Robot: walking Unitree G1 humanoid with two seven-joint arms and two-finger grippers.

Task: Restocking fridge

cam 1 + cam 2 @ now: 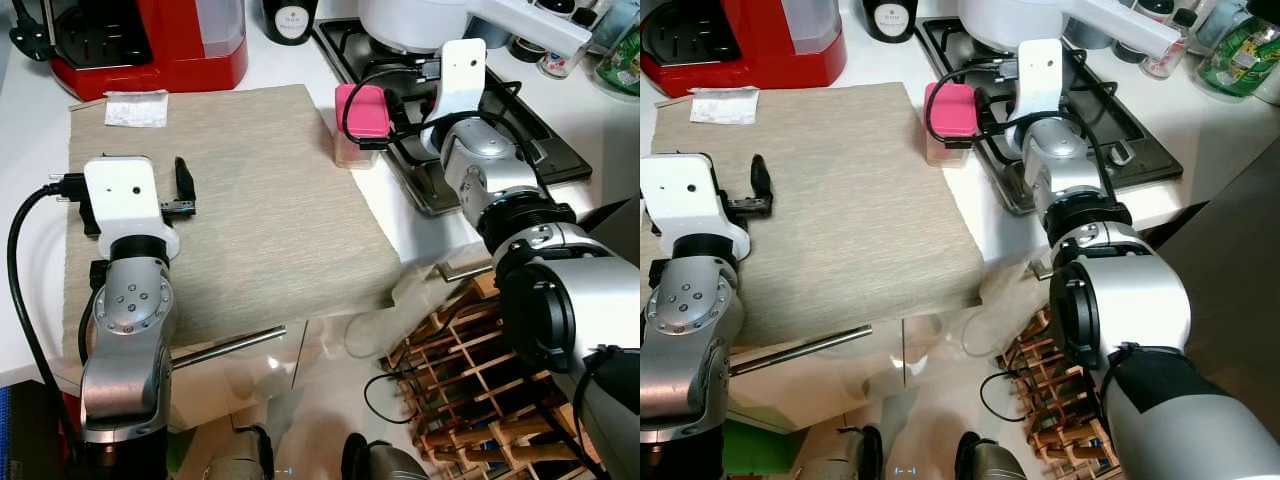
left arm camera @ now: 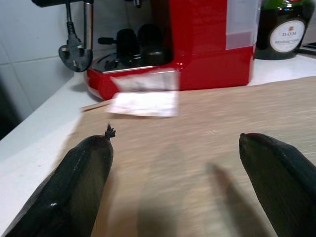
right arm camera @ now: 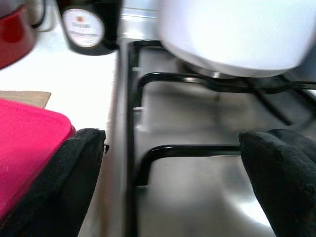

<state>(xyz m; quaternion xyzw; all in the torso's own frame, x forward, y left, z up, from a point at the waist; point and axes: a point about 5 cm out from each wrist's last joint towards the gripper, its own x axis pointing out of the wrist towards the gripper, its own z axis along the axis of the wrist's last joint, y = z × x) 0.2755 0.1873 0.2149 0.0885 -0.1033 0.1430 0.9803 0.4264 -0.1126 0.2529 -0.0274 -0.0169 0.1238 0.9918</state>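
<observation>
A clear container with a pink lid (image 1: pixel 362 112) stands on the white counter between the beige mat (image 1: pixel 250 220) and the hob. My right gripper (image 3: pixel 173 143) is open right beside it, over the hob's edge. The pink lid (image 3: pixel 24 143) lies against the outer side of one finger (image 3: pixel 74 177), not in the gap. My left gripper (image 2: pixel 175 143) is open and empty, low over the left part of the mat, with one black finger (image 1: pixel 183 182) showing past its white wrist housing.
A red coffee machine (image 1: pixel 150 40) and a dark bottle (image 1: pixel 290 18) stand at the back. A white pot (image 1: pixel 420 20) sits on the gas hob (image 1: pixel 500 140). A paper slip (image 1: pixel 137 108) lies at the mat's far edge. A wooden wine rack (image 1: pixel 470 380) stands on the floor below.
</observation>
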